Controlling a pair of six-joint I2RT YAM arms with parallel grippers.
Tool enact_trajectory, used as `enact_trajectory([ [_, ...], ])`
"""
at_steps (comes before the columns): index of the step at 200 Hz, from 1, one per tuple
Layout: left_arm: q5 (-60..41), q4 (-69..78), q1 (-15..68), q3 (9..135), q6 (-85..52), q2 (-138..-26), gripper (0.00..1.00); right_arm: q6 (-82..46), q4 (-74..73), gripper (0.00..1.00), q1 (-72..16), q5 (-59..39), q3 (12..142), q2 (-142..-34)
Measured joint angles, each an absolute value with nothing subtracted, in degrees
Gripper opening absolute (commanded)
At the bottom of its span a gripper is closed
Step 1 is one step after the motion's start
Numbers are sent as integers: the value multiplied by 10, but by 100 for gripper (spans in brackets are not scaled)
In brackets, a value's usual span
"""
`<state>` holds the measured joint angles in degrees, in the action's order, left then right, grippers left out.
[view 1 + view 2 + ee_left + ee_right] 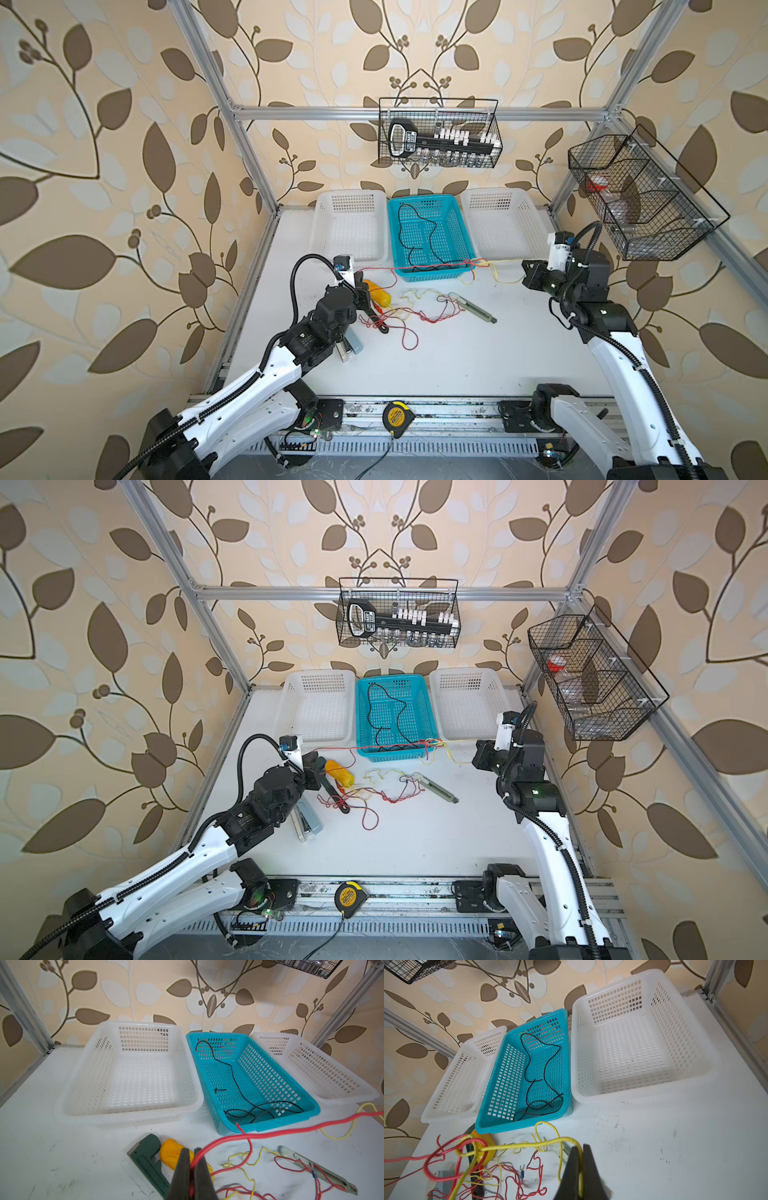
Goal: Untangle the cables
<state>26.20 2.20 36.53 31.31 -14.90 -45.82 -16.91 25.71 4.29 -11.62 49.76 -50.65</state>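
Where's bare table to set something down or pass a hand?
Free: the table strip between the red cable loop and the front rail, and right of the utility knife. The left white basket and right white basket are empty. Crowded: centre-left tangle, plus taut strands fronting the blue basket.

Centre frame: the teal perforated basket [270, 1076] is holding a black cable [236, 1082] beside white perforated baskets [124, 1116]. A red cable [270, 1136] and a yellow cable [519, 1146] are crossing the white table [52, 1147]. Beige wallpaper [124, 124] is showing brown and pale leaves; the lower-centre lump [169, 1152] is perhaps looking orange-yellow.
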Motion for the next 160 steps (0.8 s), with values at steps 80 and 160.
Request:
enact_trajectory([
  [80, 270, -39, 325, 308, -199, -424, 0, -169, 274, 0, 94, -151, 497, -508],
  [160, 218, -28, 278, 297, -216, -424, 0, -172, 273, 0, 123, -191, 491, -503],
])
